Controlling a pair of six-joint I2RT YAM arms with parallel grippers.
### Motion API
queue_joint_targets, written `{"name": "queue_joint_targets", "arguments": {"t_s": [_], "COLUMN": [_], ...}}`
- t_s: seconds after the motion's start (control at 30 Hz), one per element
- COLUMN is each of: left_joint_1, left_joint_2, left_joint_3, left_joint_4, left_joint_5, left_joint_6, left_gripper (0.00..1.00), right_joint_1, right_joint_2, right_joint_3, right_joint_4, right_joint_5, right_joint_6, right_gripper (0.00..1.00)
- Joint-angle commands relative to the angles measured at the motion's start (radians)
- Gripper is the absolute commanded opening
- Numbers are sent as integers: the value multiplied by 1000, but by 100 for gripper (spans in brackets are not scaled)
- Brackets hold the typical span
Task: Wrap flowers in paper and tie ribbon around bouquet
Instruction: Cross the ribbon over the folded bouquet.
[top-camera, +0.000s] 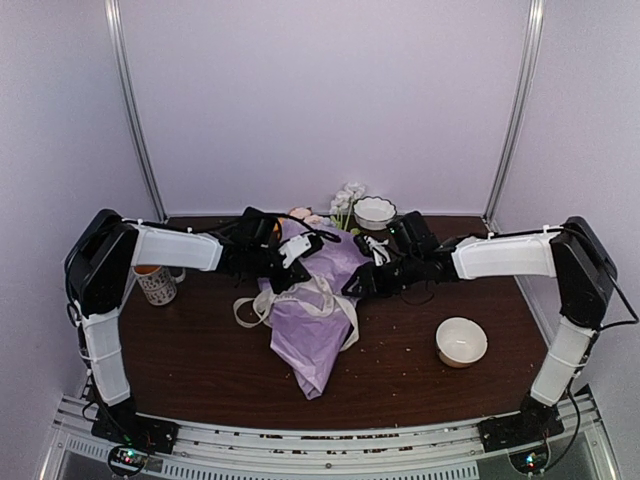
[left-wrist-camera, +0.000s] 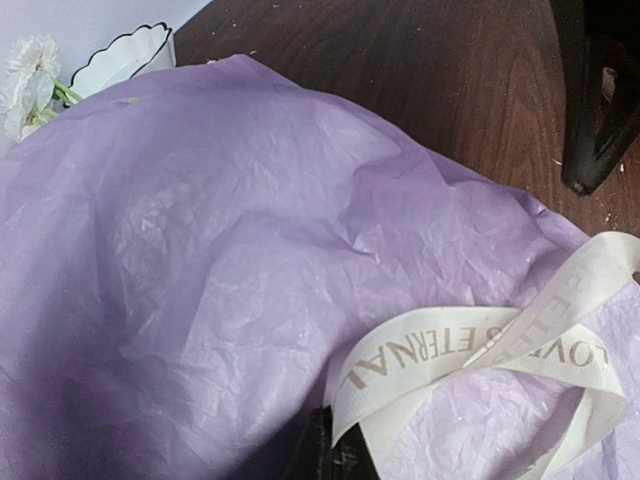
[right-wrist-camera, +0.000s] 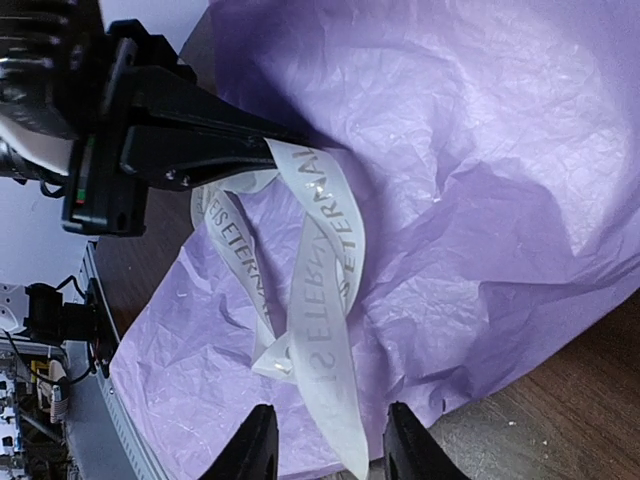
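Observation:
The bouquet (top-camera: 312, 325) lies mid-table as a bundle of crinkled lilac paper (left-wrist-camera: 220, 250), with the flowers (top-camera: 346, 198) poking out at its far end. The cream ribbon (top-camera: 300, 300), printed with lettering, loops loosely over the paper. In the left wrist view my left gripper (left-wrist-camera: 335, 452) is shut on one stretch of the ribbon (left-wrist-camera: 440, 355). It shows in the top view (top-camera: 284, 282) at the bundle's left side. My right gripper (right-wrist-camera: 330, 405) is open, and the ribbon's (right-wrist-camera: 325, 300) loose tail hangs between its fingers (right-wrist-camera: 255, 445) without being pinched.
A scalloped white bowl (top-camera: 375, 212) stands behind the bouquet beside the blooms. Another white bowl (top-camera: 461, 341) sits at the front right. A patterned mug (top-camera: 157, 285) stands at the left by the left arm. Crumbs dot the dark wooden table (top-camera: 200, 360).

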Motion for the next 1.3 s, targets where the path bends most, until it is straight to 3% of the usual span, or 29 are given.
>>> {"name": "queue_joint_targets", "arguments": {"t_s": [0.0,0.27,0.8,0.97,1.2,1.27], "left_joint_1": [7,24,52,51,53,55], "left_joint_2": [5,8,12,12,10,10], "left_joint_3": [9,-10,-19,-27,-28,-30], "left_joint_4": [56,81,93,80,66,62], "left_joint_5": [25,54,104,106,113,111], "left_joint_6": [-37,-94,-135,-126,-119,-120], "left_gripper": [0,0,0,0,0,0], "right_joint_1": [57,255,276,276,276,276], "right_joint_2": [-100,-16,181,198,194,186], "right_joint_3": [-78,83,223,236,232,234], "right_joint_4": [148,-81,-155,-179,-168,-176], "right_joint_5": [77,390,544,603,672,660], "right_joint_6": [8,-351,-522,-520,-503,-496], "right_gripper": [39,41,44,37,1,0]}}
